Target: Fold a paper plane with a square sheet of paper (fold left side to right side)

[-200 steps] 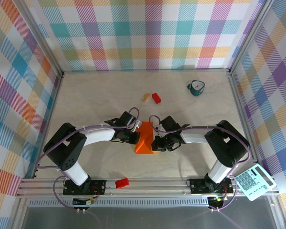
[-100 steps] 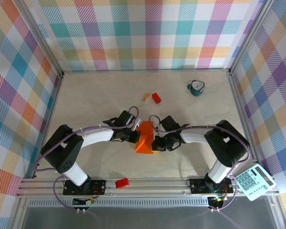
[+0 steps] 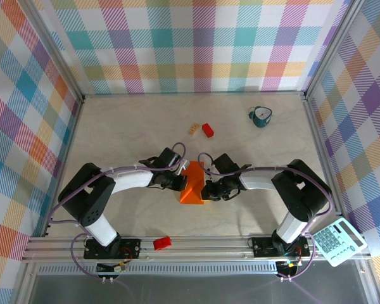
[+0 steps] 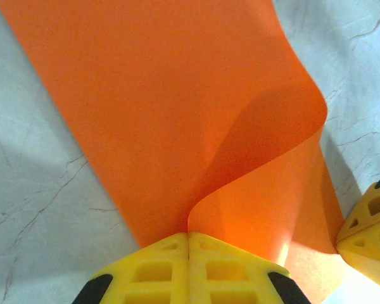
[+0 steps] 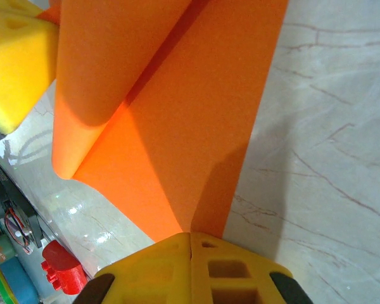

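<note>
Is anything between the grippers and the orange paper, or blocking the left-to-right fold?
Nothing visible. The left gripper and right gripper are each shut on the square sheet of paper itself. The red block and tan block lie apart, farther back.

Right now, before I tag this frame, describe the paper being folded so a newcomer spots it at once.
On the pale table, look at the middle, where the left gripper and right gripper meet, both shut on it. That is the square sheet of paper: bright orange, partly folded over, and far wider than the small red block and tan block beyond it.
</note>
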Robot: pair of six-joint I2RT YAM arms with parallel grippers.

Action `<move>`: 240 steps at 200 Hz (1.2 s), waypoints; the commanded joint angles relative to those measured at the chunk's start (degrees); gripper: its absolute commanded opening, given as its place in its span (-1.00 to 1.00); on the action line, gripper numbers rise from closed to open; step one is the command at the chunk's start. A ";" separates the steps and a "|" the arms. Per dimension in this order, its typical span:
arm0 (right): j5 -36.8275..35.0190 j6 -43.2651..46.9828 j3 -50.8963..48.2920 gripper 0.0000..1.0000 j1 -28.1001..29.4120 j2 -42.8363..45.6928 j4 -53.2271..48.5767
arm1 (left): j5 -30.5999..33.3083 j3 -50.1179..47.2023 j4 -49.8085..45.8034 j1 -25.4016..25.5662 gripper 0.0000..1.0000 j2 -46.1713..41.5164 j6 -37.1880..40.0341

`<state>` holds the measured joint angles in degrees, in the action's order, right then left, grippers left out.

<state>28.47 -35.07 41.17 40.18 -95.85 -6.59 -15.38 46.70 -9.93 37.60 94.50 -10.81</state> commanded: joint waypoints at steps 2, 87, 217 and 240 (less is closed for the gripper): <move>-4.13 1.06 -0.47 -1.00 0.33 -2.30 -3.91 | -0.01 -0.64 1.32 -0.55 -1.00 0.93 1.14; -1.00 0.26 -0.06 -1.00 0.24 1.66 -2.17 | 0.80 -1.65 1.42 -0.52 -1.00 2.28 1.49; 2.91 -6.32 5.56 -1.00 -0.77 -0.10 12.01 | 0.97 -2.10 1.32 -0.43 -1.00 1.96 1.66; 2.47 -6.06 6.79 -1.00 -0.75 -1.94 12.07 | 1.05 -2.12 1.32 -0.43 -1.00 2.01 1.67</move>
<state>30.24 -40.32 45.84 39.72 -96.16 3.05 -15.35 46.22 -7.31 37.60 95.26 -10.39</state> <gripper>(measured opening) 0.050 0.050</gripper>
